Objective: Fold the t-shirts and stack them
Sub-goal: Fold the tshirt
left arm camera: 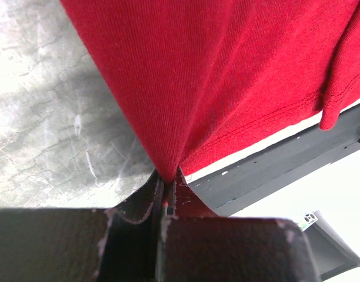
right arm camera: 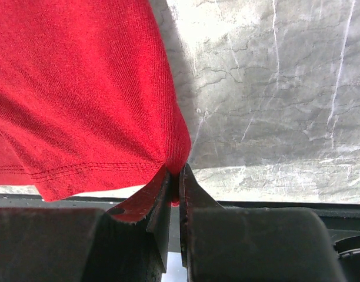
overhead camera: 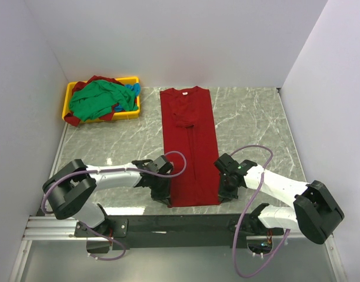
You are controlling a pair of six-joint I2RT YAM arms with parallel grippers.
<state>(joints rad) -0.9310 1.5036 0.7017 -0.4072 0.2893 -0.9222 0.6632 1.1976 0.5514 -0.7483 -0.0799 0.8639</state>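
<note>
A deep red t-shirt (overhead camera: 190, 147) lies on the marble table as a long narrow strip, sleeves folded in, collar with a small white label at the far end. My left gripper (overhead camera: 166, 197) is shut on its near left hem corner; the left wrist view shows the cloth (left arm camera: 227, 88) pinched between the fingers. My right gripper (overhead camera: 222, 192) is shut on the near right hem corner, and the right wrist view shows the cloth (right arm camera: 80, 106) pinched there too. More t-shirts, green (overhead camera: 97, 98), blue and red, lie heaped in a tray.
The yellow plastic tray (overhead camera: 69, 96) sits at the far left of the table. The black mounting rail (overhead camera: 186, 223) runs along the table's near edge, just in front of the shirt's hem. White walls enclose the table on three sides.
</note>
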